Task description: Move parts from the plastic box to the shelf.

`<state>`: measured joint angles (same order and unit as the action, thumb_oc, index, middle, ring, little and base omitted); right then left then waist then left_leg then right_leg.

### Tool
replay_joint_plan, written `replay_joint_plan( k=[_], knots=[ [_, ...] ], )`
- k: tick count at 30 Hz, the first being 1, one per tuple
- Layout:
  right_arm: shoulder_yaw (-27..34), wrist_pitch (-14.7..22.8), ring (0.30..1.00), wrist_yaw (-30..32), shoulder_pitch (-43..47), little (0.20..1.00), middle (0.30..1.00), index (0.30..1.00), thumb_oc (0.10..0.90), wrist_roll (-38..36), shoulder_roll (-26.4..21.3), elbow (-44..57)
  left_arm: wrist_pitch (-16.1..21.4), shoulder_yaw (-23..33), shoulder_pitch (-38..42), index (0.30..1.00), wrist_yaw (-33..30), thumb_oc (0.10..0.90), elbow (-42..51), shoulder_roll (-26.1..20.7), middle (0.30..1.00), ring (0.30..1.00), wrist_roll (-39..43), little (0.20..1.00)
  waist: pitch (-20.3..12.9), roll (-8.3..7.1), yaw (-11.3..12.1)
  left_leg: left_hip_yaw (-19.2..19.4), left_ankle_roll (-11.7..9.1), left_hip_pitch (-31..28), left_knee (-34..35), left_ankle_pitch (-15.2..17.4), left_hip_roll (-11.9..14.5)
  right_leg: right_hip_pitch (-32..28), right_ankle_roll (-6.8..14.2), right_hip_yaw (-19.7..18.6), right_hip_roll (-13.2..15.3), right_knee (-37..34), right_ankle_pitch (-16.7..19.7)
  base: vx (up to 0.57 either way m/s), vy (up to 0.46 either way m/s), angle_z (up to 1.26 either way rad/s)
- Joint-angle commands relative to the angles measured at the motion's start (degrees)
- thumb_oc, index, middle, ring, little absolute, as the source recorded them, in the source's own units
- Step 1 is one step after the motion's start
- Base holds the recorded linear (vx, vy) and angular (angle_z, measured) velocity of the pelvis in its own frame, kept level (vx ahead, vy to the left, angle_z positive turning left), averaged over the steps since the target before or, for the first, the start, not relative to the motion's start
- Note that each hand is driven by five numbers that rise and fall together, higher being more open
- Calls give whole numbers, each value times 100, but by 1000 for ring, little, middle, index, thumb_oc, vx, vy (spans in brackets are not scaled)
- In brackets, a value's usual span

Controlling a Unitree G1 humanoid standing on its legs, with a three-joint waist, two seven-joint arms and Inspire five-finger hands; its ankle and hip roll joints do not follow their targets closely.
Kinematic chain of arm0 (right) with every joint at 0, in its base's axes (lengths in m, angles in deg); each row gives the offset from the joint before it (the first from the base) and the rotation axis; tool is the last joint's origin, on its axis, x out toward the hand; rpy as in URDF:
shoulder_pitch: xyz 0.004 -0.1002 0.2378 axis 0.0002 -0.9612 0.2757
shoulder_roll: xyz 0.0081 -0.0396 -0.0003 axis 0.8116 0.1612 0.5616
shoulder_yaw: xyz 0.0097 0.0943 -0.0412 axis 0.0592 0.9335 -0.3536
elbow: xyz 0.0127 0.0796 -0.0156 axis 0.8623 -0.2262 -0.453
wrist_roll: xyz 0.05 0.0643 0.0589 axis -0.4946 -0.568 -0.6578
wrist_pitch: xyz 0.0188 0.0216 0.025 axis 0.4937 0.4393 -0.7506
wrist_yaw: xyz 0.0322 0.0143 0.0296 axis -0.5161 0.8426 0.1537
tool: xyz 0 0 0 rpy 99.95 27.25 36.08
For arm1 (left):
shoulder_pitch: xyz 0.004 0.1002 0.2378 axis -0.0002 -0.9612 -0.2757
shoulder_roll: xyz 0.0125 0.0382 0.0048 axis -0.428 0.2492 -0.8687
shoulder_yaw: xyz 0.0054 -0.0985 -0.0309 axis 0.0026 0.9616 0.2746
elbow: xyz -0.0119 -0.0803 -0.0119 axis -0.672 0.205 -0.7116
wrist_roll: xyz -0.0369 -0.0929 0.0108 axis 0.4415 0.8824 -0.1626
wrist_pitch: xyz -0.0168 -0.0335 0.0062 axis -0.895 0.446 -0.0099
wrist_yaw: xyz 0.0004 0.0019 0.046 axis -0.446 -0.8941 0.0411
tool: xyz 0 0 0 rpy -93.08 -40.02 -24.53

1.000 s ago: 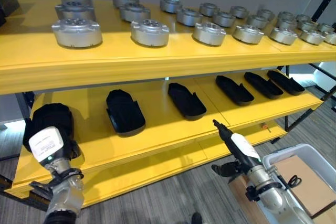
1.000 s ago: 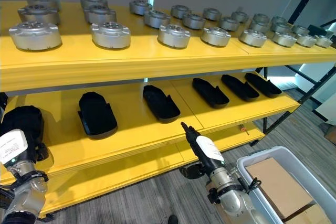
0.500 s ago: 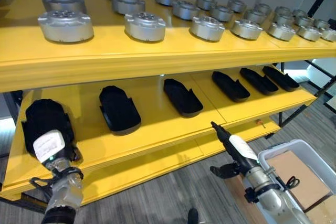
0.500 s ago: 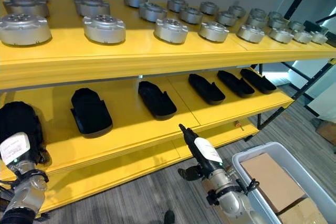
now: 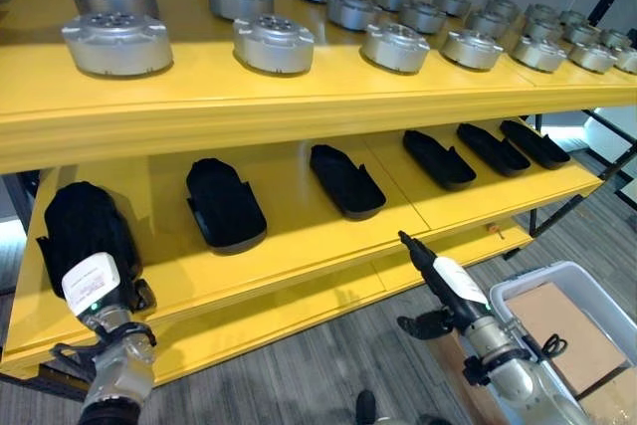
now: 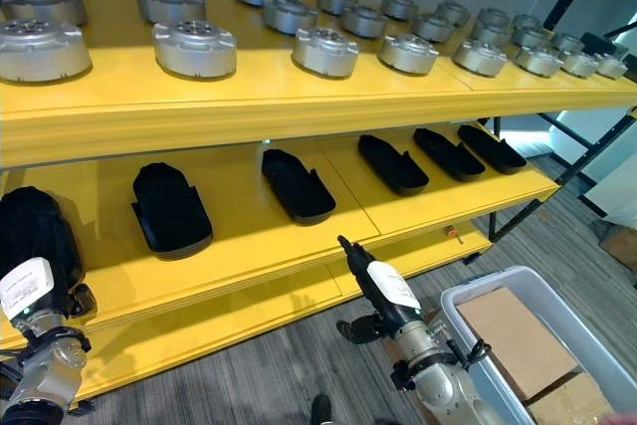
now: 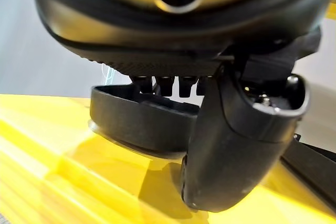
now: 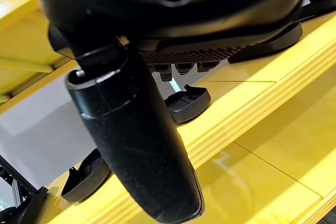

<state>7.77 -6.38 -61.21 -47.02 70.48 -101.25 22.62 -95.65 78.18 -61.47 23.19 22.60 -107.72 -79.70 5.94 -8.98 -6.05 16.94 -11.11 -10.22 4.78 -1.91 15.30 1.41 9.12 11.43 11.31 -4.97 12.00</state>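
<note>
The yellow shelf (image 5: 299, 116) spans the whole width, with an upper board and a lower one set back beneath it, and a further yellow ledge below that near the grey carpet (image 5: 328, 375). On the upper board stand rows of round silver metal parts (image 5: 274, 44), flanged discs with holes in their tops, spaced apart from one another and running back to the rear edge. On the lower board lie black moulded parts (image 5: 225, 204), long shallow tray-like shells with a raised rim, matte and dark; they lie side by side with bare yellow between each pair, and a strip of free board runs along the front lip before them.

At the lower right the grey plastic box (image 6: 468, 308) sits on the floor, its rim pale, with brown cardboard (image 6: 518, 340) lying inside it.

The leftmost black part (image 5: 80, 231) rests at the left end of the lower board, close to the front edge. The left hand (image 5: 95, 286) is at its near end; in the left wrist view the fingers (image 7: 173, 83) reach over the shell's rim and the thumb (image 7: 236, 145) stands before it, but the hand is open and does not clasp the part.

The right hand (image 6: 383, 291) hangs in open air before the shelf's front lip, fingers straight and pointing toward the lower board, holding nothing, well apart from every part.
</note>
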Motion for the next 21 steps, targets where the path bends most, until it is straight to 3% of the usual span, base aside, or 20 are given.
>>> replay_joint_plan(
  k=[1,7,11,21],
  knots=[
    [381,380,1000,228,623,1000,1000,1000,900,-346,-181,696,94,323,399,1000,-308,900,18,-856,1000,1000,-227,1000,138,68,26,47,246,-438,22,390,1,-572,398,216,447,558,-679,0,0,0],
    [407,360,1000,227,697,1000,1000,1000,900,-380,-157,649,195,491,267,1000,-357,900,305,-982,1000,1000,-237,1000,82,131,48,17,252,-433,22,401,-10,-596,399,213,461,533,-674,0,0,0],
    [453,333,1000,219,652,1000,1000,1000,900,-368,-148,620,251,528,121,1000,-217,900,11,-994,1000,1000,-115,1000,32,204,40,8,254,-447,22,409,-19,-627,398,219,473,496,-658,0,0,0],
    [537,345,1000,236,563,1000,1000,1000,900,-288,-160,593,283,451,2,1000,22,900,-252,-1081,1000,1000,-231,1000,68,215,34,13,267,-445,22,404,-56,-650,413,242,498,469,-622,0,0,0]
  ],
)
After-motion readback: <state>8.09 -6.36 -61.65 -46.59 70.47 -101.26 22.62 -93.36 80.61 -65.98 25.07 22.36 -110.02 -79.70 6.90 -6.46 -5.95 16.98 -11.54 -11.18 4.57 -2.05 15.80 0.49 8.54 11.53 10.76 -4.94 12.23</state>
